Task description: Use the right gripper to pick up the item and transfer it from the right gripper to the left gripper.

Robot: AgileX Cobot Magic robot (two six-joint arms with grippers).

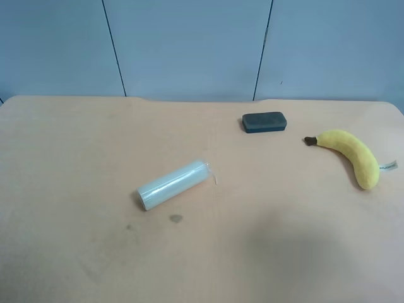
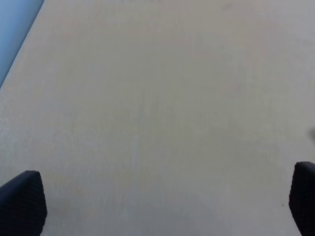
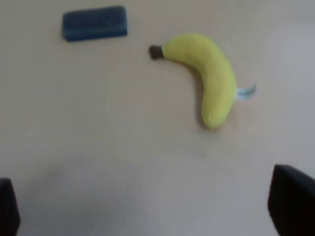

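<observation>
The yellow plush banana (image 1: 351,154) lies flat on the tan table at the exterior high view's right, dark stem toward the middle, white tag at its far end. It also shows in the right wrist view (image 3: 209,77). My right gripper (image 3: 147,211) is open and empty, its two black fingertips (image 3: 291,200) far apart at the frame's lower corners, the banana some way ahead of them. My left gripper (image 2: 162,201) is open and empty over bare table. Neither arm shows in the exterior high view.
A dark grey rectangular block (image 1: 264,122) lies near the table's far edge, left of the banana; it also shows in the right wrist view (image 3: 94,22). A pale translucent roll (image 1: 172,184) lies near the middle. A blue wall stands behind the table.
</observation>
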